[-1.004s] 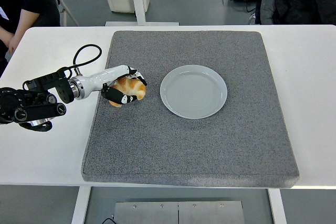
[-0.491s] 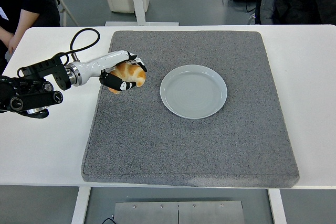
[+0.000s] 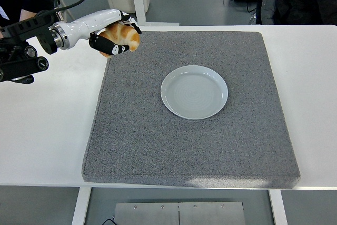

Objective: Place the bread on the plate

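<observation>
White surface (image 3: 316, 93) is carrying a grey mat (image 3: 158, 146), with the pale plate (image 3: 194, 91) sitting empty near its middle and a person standing at the top left edge. Left hand (image 3: 115, 39) is gripping the bread (image 3: 121, 36), fingers wrapped round it, lifted above the mat's far left corner and well apart from the plate. I'd be carrying it right and toward the near edge until it's hanging over the plate's centre, lowering until it's touching, and only then opening the fingers so it isn't rolling off the rim.

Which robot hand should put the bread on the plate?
Left. The left robot hand already grips the bread, raised near the grey mat's far left corner. The plate lies empty to its right. No right arm is in view.
</observation>
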### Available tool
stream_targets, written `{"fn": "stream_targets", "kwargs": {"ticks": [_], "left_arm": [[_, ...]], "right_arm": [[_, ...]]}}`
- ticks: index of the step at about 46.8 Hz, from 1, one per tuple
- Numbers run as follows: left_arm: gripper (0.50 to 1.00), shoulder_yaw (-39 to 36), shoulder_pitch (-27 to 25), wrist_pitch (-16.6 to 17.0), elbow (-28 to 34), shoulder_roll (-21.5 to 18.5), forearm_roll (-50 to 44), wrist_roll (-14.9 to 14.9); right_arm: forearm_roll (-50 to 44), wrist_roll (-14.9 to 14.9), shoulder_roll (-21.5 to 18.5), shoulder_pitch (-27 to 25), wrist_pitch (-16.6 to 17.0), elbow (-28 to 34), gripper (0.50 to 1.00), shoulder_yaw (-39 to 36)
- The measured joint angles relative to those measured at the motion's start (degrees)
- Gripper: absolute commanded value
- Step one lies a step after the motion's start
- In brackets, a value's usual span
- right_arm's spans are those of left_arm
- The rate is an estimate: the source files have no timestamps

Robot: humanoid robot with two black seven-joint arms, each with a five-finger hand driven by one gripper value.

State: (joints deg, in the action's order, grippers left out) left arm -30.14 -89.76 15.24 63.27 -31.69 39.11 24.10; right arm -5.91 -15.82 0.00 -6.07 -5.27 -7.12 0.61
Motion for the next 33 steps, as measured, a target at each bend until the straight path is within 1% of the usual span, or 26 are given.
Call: {"fn": "stream_targets", "kwargs": {"ticks": [6, 14, 20, 26, 33], "left_arm": [[0.500, -0.2, -1.6, -0.2, 0.0, -0.1, 0.0, 0.0], [0.500, 0.2, -2.5, -0.2, -0.8, 0.8, 0.0, 0.1], [0.500, 0.2, -3.6, -0.2, -2.7, 3.2, 0.0, 0.2], [0.500, -0.1, -4.5, -0.2, -3.1, 4.7, 0.0, 0.2], [0.500, -0.2, -5.3, -0.3, -4.4, 7.9, 0.4, 0.3]], "right_arm": [[0.0, 0.0, 0.0, 0.0, 0.0, 0.0, 1.000, 0.0], [0.0, 0.0, 0.0, 0.0, 0.0, 0.0, 1.000, 0.0], [0.0, 0.0, 0.0, 0.0, 0.0, 0.0, 1.000, 0.0], [0.0, 0.0, 0.0, 0.0, 0.0, 0.0, 1.000, 0.0], [0.0, 0.0, 0.0, 0.0, 0.0, 0.0, 1.000, 0.0]]}}
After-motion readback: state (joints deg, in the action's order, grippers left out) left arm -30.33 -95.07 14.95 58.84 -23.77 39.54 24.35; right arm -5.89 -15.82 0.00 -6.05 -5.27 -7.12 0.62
